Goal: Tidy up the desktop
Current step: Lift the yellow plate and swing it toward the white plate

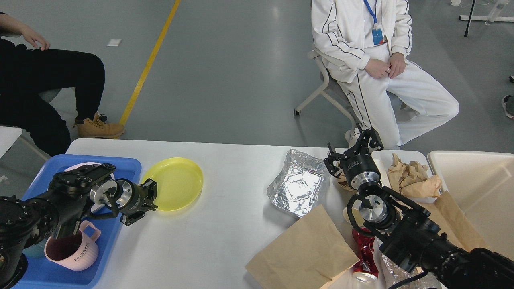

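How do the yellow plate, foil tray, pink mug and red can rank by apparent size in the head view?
1. yellow plate and foil tray, alike
2. pink mug, nearer the camera
3. red can, partly hidden

The floor (225, 68) is gray and shiny, with soft light spots on it. A yellow line (149, 63) runs across it. A person in white clothes (373, 60) sits on a gray chair (325, 94). Another person in black (44, 84) sits at the left.

Tray (124, 164) left of plate (176, 180); bin (482, 160) far right.
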